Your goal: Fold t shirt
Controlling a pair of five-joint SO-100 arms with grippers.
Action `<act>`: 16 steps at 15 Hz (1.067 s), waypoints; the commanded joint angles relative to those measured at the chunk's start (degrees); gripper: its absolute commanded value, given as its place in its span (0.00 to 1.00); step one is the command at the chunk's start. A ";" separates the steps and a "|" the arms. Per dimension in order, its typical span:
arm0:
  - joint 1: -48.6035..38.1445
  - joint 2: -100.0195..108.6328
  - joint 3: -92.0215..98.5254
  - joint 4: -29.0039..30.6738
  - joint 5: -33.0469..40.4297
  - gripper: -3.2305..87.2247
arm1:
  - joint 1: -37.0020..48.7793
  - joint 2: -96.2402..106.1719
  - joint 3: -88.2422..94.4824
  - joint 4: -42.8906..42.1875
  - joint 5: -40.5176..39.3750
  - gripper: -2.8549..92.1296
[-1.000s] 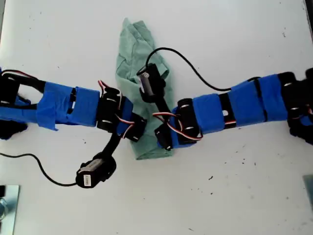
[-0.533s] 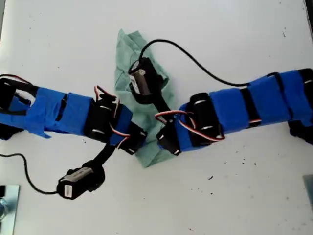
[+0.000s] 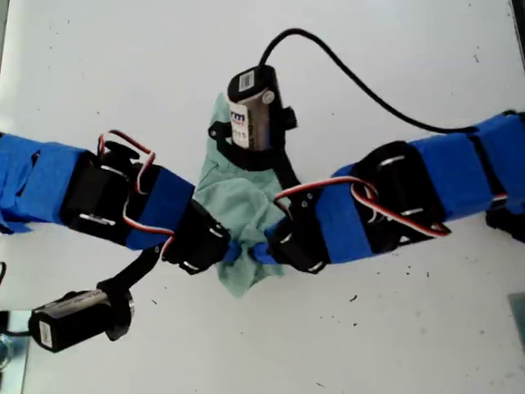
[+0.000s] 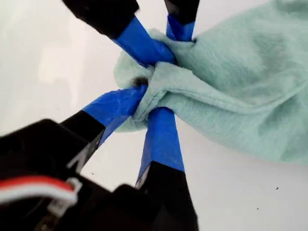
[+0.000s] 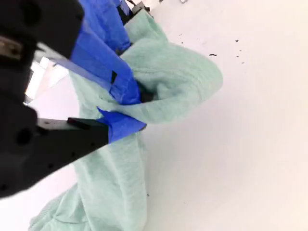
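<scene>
The t shirt is a bunched, pale green strip on the white table, running from the middle of the exterior view toward its top. My first gripper reaches in from the exterior view's left and is shut on the shirt's near end. My second gripper comes from the exterior view's right and is shut on the same end, tip to tip with the first. The first wrist view shows my first gripper pinching a fold of the t shirt. My second gripper clamps the t shirt, which is gathered into a puffed loop.
A black cable loops from the second arm's camera across the table toward the exterior view's right. A metal piece sits at the exterior view's lower left corner. Small dark specks dot the white table.
Both grippers have closed in on the shirt's near end and drawn it up together. The shirt looks shorter and more bunched. The first arm's camera swung outward from the cloth.
</scene>
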 commanded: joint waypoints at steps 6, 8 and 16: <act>-24.70 12.22 12.04 -4.04 2.11 0.03 | 29.79 5.10 20.74 -18.63 -2.90 0.21; -34.54 16.08 25.66 -11.43 2.46 0.14 | 39.73 1.93 24.17 -21.18 -4.66 0.35; -57.92 80.51 71.89 -16.96 4.48 0.27 | 65.39 71.63 61.08 -5.89 -10.46 0.24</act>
